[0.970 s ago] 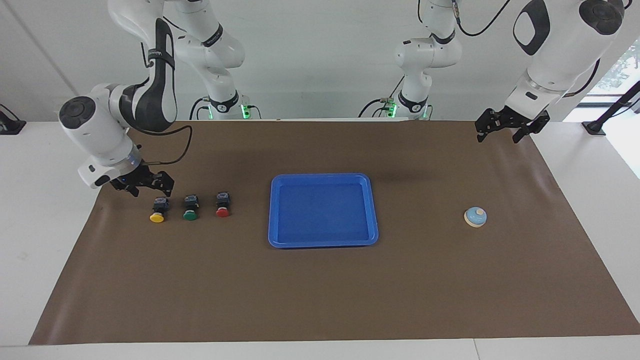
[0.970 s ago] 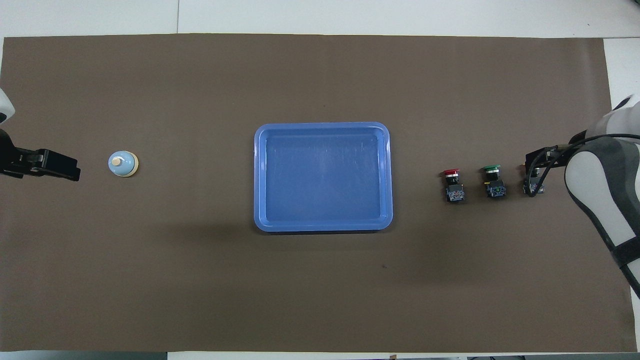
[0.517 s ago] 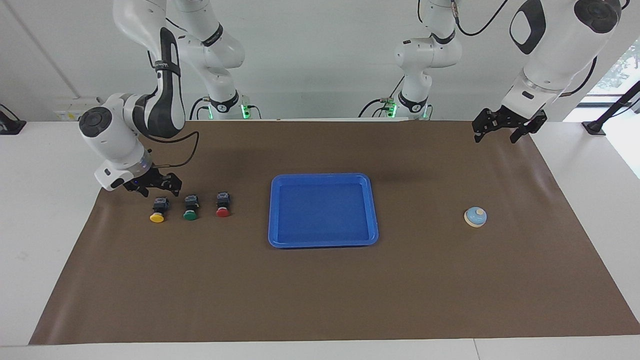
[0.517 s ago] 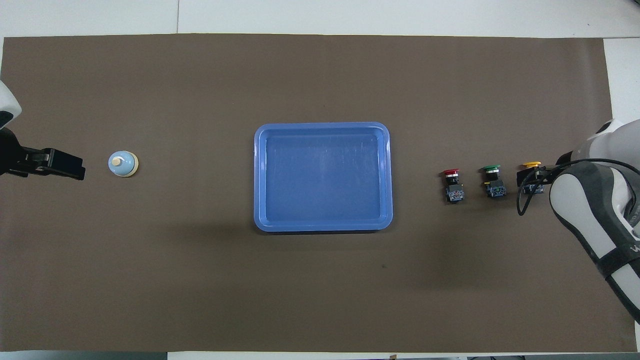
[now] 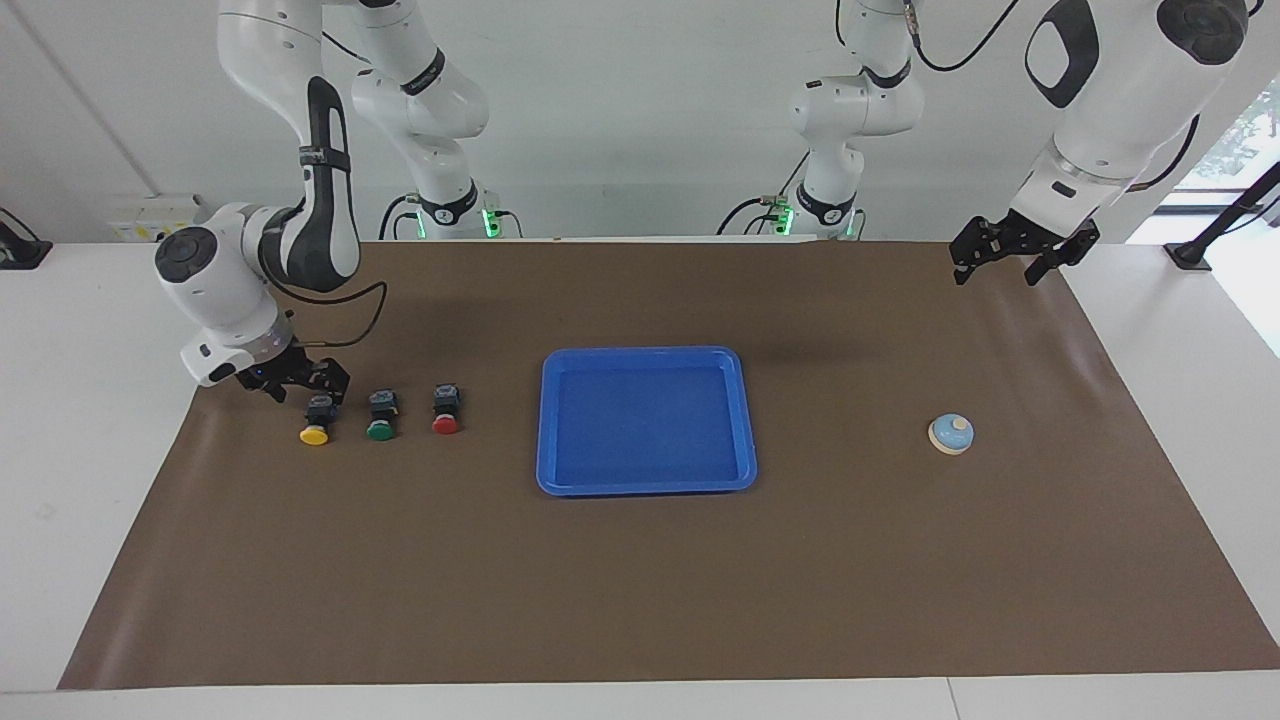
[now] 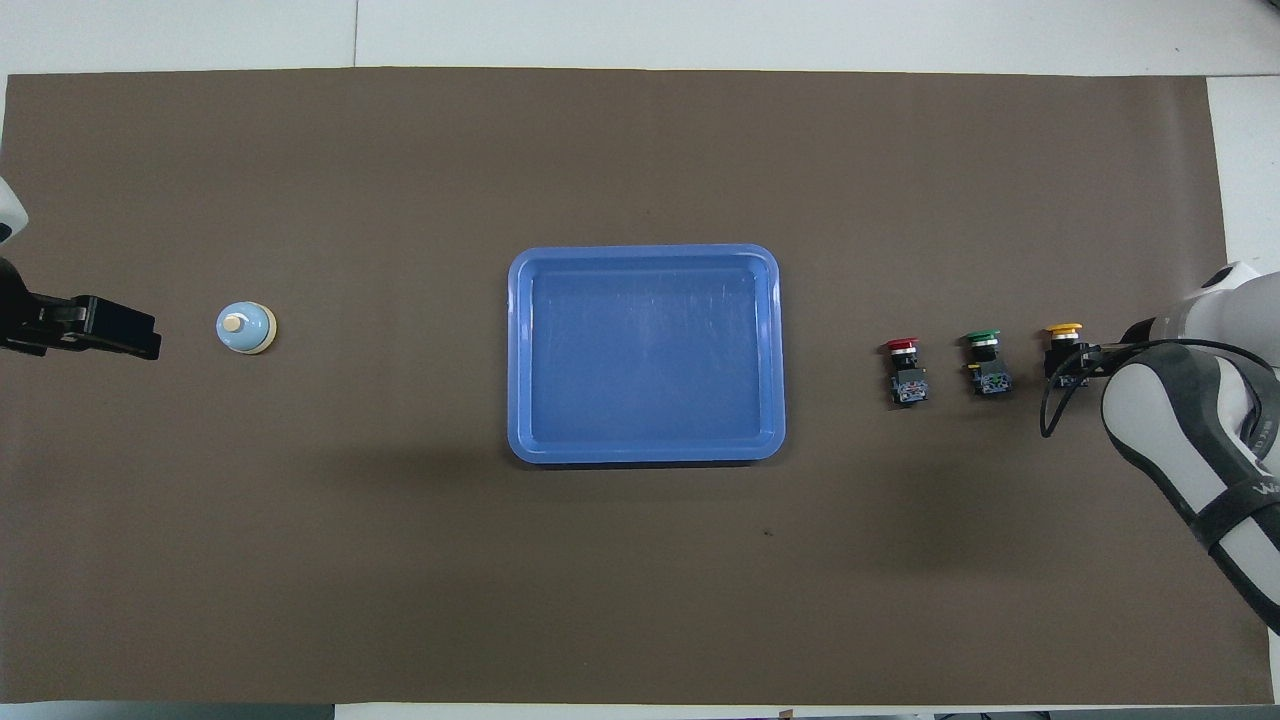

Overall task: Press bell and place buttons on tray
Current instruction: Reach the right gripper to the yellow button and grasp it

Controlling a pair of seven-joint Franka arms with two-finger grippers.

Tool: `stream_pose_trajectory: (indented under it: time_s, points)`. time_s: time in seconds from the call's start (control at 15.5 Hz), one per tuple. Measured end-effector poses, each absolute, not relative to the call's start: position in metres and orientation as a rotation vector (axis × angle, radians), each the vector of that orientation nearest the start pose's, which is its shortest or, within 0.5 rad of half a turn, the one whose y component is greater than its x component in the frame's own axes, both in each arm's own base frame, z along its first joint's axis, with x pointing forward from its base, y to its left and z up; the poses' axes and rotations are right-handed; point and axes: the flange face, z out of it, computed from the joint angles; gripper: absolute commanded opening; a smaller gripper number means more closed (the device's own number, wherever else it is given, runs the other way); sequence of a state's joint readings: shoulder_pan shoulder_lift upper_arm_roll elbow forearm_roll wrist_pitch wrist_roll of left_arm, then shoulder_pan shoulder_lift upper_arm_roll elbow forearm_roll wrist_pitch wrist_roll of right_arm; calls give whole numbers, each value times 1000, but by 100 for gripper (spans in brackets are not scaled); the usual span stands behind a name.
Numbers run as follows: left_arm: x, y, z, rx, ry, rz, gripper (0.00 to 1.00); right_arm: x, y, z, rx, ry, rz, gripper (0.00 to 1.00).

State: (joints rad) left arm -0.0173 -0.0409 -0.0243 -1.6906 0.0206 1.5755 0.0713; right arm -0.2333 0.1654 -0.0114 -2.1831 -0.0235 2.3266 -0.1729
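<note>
Right gripper (image 5: 296, 382) low, just beside yellow button (image 5: 316, 420) at its robot-side end, jaws spread, nothing held. Left gripper (image 5: 1010, 256) up over mat (image 5: 640, 580) edge at left arm's end, jaws spread, empty, waiting. Yellow, green button (image 5: 380, 415), red button (image 5: 445, 410) in row on mat toward right arm's end, red nearest tray (image 5: 646, 485). Tray mid-mat. Bell (image 5: 950, 434) on mat toward left arm's end, well apart from tray.

right gripper (image 5: 300, 383) beside yellow button (image 5: 316, 421), blue tray (image 5: 646, 356) mid-table
</note>
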Motion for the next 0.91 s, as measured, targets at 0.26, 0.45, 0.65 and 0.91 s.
stream_pose_trajectory:
  time_s: [0.26,0.45,0.65,0.91]
  points:
    - [538,-21,591,-3114,177,116,100,538,-135,298,-3157,86,18,96]
    - [538,-21,591,-3114,176,116,100,538,-134,289,-3155,85,33,50]
    - [538,-21,591,-3114,176,116,100,538,-133,288,-3155,79,34,0]
    - [538,-21,591,-3114,175,116,100,543,-125,293,-3153,-34,37,0]
